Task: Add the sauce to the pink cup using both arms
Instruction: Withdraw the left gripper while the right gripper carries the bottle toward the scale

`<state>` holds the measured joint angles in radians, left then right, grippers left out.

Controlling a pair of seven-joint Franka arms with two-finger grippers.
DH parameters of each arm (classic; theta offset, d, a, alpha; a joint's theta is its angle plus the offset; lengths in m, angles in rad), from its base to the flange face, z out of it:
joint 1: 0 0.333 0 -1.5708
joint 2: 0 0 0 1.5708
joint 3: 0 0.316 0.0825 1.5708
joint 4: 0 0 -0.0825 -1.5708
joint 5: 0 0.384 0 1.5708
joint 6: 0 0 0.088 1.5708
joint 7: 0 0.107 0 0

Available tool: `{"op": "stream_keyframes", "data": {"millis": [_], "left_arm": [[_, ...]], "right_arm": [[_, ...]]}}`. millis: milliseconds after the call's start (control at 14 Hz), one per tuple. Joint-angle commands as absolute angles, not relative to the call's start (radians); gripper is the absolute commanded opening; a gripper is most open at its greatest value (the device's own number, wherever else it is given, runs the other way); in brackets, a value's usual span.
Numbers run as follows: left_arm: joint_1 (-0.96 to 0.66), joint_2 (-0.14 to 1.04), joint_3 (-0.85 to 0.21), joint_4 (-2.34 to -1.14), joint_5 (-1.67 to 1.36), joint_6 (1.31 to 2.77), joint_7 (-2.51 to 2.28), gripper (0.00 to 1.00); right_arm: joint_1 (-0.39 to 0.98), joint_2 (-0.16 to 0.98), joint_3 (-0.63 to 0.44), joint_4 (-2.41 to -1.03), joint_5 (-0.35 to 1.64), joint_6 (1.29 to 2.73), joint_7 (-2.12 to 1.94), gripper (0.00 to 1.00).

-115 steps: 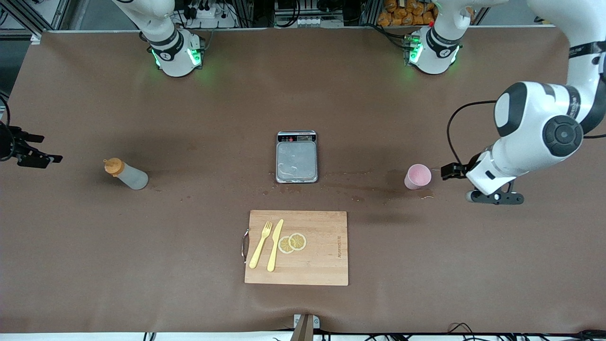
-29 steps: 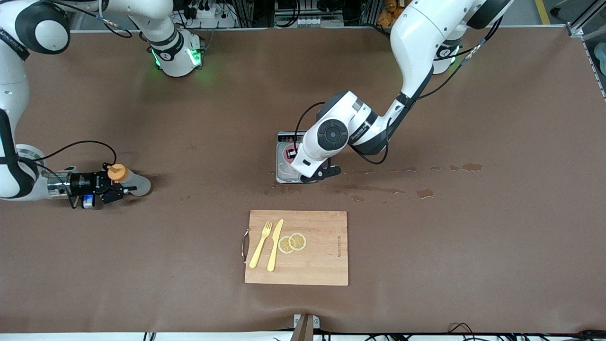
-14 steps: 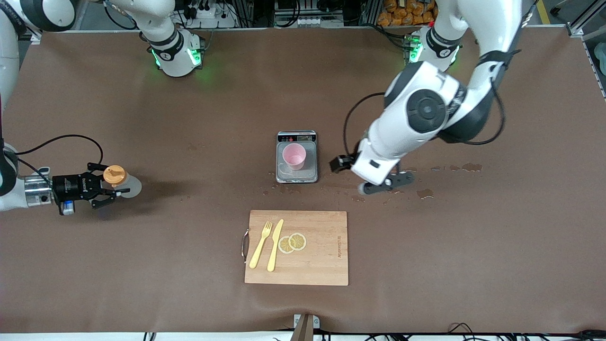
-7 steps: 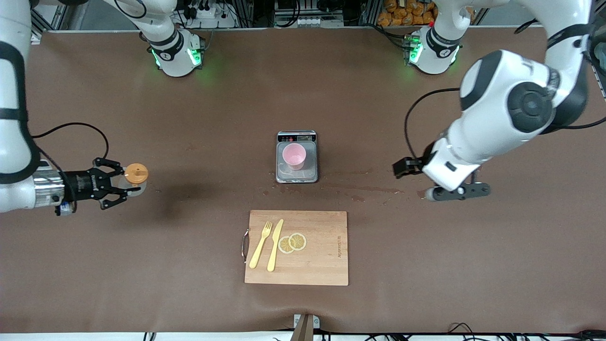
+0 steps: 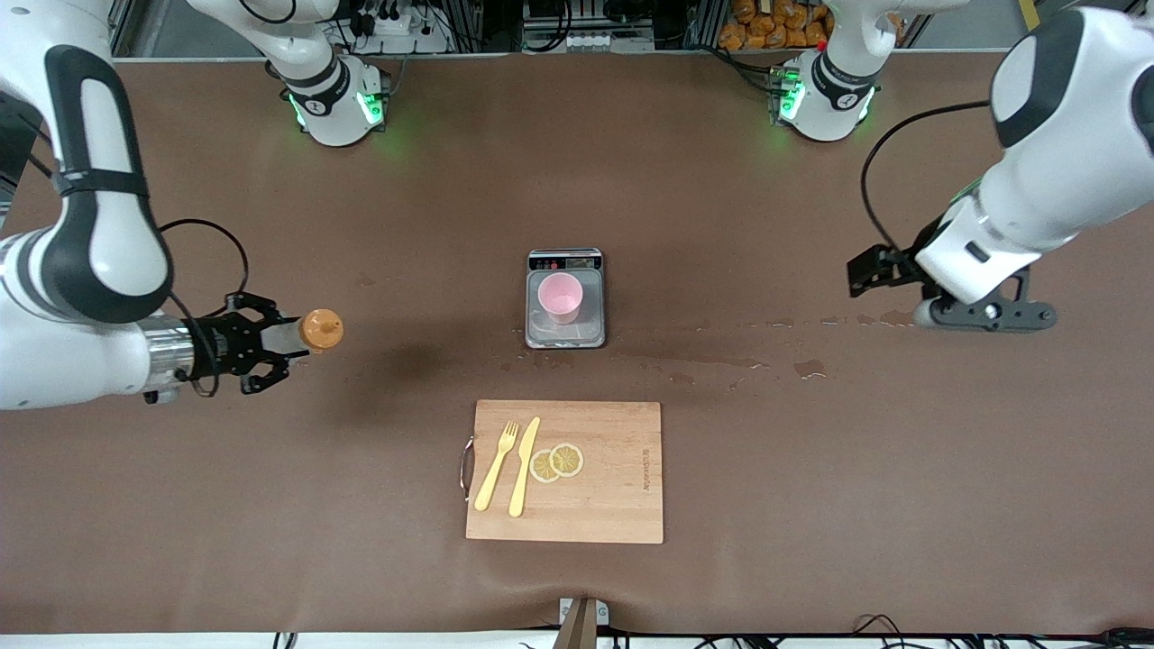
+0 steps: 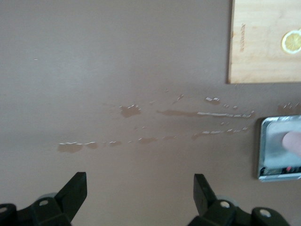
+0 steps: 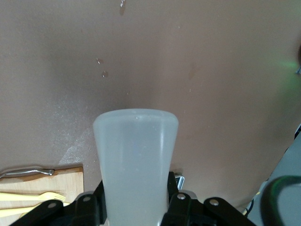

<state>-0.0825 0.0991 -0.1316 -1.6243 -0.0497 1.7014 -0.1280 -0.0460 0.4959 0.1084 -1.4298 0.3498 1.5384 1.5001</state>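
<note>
The pink cup (image 5: 560, 297) stands on the steel plate of the scale (image 5: 586, 335) at the table's middle. It also shows in the left wrist view (image 6: 294, 143). My right gripper (image 5: 273, 347) is shut on the sauce bottle (image 5: 317, 331) and holds it in the air, over bare table toward the right arm's end. The orange cap faces the front camera. The right wrist view shows only the whitish body (image 7: 135, 155) between the fingers of the right gripper (image 7: 136, 205). My left gripper (image 5: 856, 275) is open and empty, over wet patches toward the left arm's end; it also shows in its own wrist view (image 6: 139, 188).
A wooden cutting board (image 5: 613, 478) lies nearer the front camera than the scale. On it are a yellow fork (image 5: 497, 466), a yellow knife (image 5: 524, 467) and two lemon slices (image 5: 557, 461). Wet patches (image 5: 809, 368) streak the table between the scale and the left arm's end.
My right gripper closed on the sauce bottle, lifted it and carried it toward the scale. My left gripper set the pink cup on the scale, let go and drew back toward its end.
</note>
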Motion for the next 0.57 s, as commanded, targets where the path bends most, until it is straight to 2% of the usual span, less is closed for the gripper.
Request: {"op": "stream_keyframes", "data": {"millis": [0,500], "left_arm": [[-0.130,0.034,-0.042,-1.664,-0.014,1.677,-0.025,1.00],[-0.133,0.006,-0.046,-1.589,0.065,1.522,-0.049,1.00]], "right_arm": [[0.041,0.477,0.103,-1.399,0.286,1.529,1.638,0.48],[0.185,0.480,0.106,-1.396,0.152,1.525,1.848,0.48]]}}
